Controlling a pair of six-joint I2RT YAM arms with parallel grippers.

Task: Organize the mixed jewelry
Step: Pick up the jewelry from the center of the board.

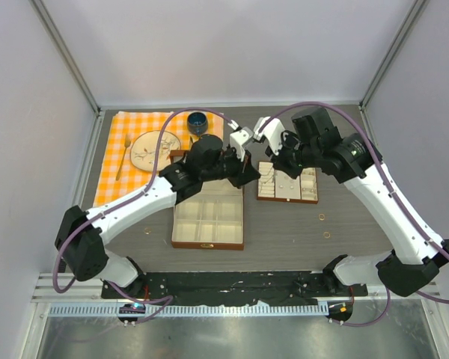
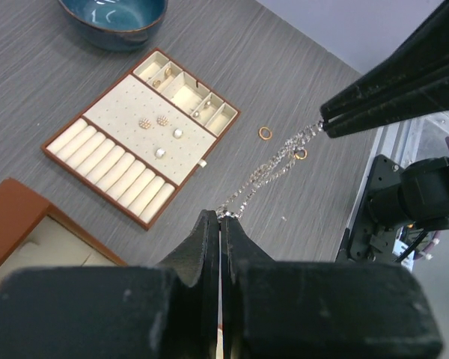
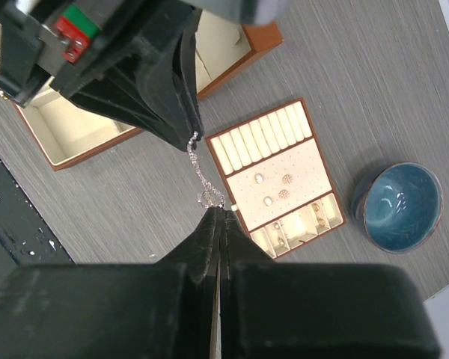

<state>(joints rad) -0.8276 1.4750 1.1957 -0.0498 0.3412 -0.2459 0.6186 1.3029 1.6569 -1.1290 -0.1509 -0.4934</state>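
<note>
The open box (image 1: 208, 224) sat by the desk's near edge, with the flat tray (image 1: 288, 183) just beyond it to the right, both ready to take pieces. My left gripper (image 2: 221, 218) and right gripper (image 3: 218, 212) each pinched one end of the chain (image 2: 273, 166). They held it stretched in the air over mid-desk, I judged to keep it untangled. Loose rings (image 1: 322, 218) lay toward the near right corner. From above the chain showed only faintly, and I couldn't find its pendant.
</note>
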